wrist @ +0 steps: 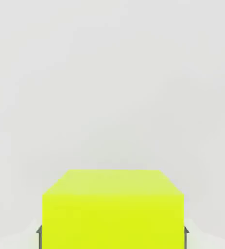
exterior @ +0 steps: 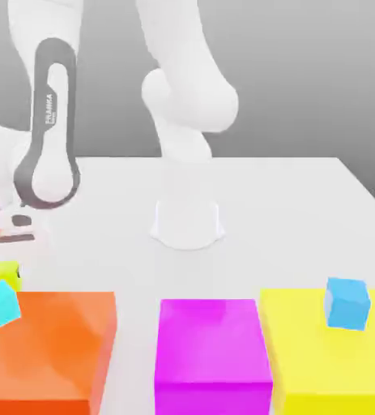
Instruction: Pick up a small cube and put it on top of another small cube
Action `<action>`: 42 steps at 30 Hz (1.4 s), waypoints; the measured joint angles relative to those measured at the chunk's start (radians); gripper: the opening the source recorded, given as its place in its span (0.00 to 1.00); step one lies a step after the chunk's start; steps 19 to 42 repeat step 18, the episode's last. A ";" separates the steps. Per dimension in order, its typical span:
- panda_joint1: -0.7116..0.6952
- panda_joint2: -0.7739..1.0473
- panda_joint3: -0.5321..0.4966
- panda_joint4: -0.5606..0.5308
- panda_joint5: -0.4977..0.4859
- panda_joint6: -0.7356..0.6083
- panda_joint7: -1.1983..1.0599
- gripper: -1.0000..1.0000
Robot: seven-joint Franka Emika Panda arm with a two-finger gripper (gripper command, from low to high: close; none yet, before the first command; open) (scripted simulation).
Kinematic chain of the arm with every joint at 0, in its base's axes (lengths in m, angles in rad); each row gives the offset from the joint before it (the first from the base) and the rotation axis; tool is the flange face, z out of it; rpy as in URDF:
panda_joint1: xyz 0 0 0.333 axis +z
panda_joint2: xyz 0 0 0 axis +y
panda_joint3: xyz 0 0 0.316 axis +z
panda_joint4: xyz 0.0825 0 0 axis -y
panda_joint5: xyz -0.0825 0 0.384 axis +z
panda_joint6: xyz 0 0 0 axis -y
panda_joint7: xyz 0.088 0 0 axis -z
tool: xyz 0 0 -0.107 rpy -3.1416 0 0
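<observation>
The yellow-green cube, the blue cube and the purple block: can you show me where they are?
Yellow-green cube (wrist: pixel 113 221): hand view, on its side.
Blue cube (exterior: pixel 345 306): exterior view, on its front side.
Purple block (exterior: pixel 210 340): exterior view, on its top.

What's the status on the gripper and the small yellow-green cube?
Fingers closed on yellow-green cube, one each side. Cube beside orange block, not stacked. Cyan cube close by, possible snag.
</observation>
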 joint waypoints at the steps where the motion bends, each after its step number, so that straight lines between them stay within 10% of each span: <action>1: 0.008 -0.024 0.009 0.013 -0.005 -0.036 -0.012 0.00; 10: 0.165 -0.185 0.109 0.194 -0.022 -0.378 -0.198 0.00; 14: 0.205 -0.110 0.098 0.194 -0.036 -0.304 -0.211 0.00; 15: 0.197 -0.081 0.094 0.188 -0.036 -0.268 -0.212 1.00; 42: 0.197 -0.081 0.094 0.188 -0.036 -0.268 -0.212 1.00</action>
